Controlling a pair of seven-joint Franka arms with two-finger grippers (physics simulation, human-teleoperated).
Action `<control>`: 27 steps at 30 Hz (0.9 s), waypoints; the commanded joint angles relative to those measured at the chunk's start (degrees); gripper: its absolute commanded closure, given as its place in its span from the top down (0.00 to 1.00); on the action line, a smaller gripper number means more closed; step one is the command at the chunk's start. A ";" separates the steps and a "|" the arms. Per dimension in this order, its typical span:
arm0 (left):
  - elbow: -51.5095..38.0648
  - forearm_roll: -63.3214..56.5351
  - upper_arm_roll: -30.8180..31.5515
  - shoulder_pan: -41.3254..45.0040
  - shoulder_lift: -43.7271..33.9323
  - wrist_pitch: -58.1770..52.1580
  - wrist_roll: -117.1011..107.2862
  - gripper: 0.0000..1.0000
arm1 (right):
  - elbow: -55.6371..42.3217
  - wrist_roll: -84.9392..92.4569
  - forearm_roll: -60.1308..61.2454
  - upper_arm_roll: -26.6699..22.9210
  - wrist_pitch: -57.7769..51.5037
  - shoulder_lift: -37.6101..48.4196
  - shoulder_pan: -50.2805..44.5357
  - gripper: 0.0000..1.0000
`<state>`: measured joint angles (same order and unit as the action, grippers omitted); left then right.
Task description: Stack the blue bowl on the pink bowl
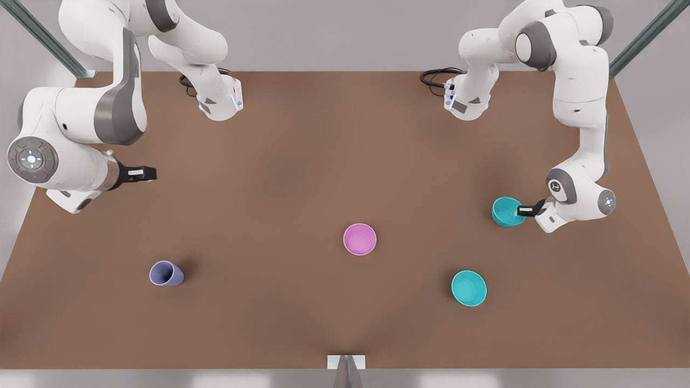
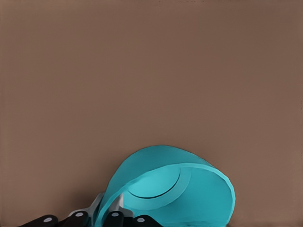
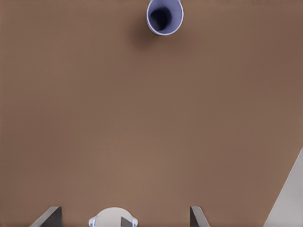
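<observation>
A teal blue bowl (image 1: 505,211) is at the front view's right, with my left gripper (image 1: 522,209) shut on its rim. In the left wrist view the blue bowl (image 2: 189,189) is tilted, one finger inside the wall and one outside, my left gripper (image 2: 110,210) at its edge. The pink bowl (image 1: 359,238) sits upright near the table's middle, well to the front view's left of the held bowl. My right gripper (image 1: 141,173) waits above the table at the front view's left, far from both bowls.
A second teal bowl (image 1: 469,288) stands on the brown table (image 1: 280,178) nearer the front edge, right of the pink bowl. A lavender-grey cup (image 1: 166,274) (image 3: 164,16) stands at the front left. Both arm bases are at the back.
</observation>
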<state>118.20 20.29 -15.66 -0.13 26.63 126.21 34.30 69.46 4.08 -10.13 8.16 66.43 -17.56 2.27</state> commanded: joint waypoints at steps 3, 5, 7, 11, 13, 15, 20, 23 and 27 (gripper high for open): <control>-0.08 0.45 0.37 9.17 -6.85 -5.88 -20.48 0.21 | -0.02 1.90 0.20 0.01 0.19 0.07 0.02 1.00; -0.34 0.36 0.37 19.89 -8.61 -6.24 -38.24 0.21 | -0.02 1.90 0.20 0.01 0.19 -0.02 0.10 1.00; -6.75 0.45 0.45 28.77 -7.21 -12.64 -52.75 0.21 | -0.11 1.90 0.20 0.01 0.28 -0.02 0.10 1.00; -36.36 3.43 3.97 38.10 11.68 -22.76 -82.55 0.21 | -0.02 1.90 0.20 0.01 0.19 -0.02 0.19 1.00; -39.54 5.11 3.97 37.22 15.12 -24.52 -82.55 0.21 | -0.02 1.90 0.20 0.01 0.28 -0.11 0.19 1.00; -39.54 8.53 3.97 36.78 15.20 -24.69 -85.27 0.21 | -0.02 1.90 0.20 0.01 0.19 -0.11 0.19 1.00; -42.26 9.15 4.76 36.51 18.19 -21.97 -87.12 0.21 | -0.02 1.90 0.29 0.01 0.19 -0.29 0.19 1.00; -42.26 10.12 4.85 36.51 18.54 -20.30 -87.12 0.21 | -0.02 1.90 0.29 0.01 0.19 -0.37 0.19 1.00; -43.05 12.75 5.46 36.51 18.99 -17.84 -87.74 0.21 | 0.06 1.90 0.55 0.01 0.28 -0.37 0.19 1.00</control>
<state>75.06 31.24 -10.14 36.37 45.65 106.72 -27.19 69.53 5.57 -9.77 8.17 66.67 -18.00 2.46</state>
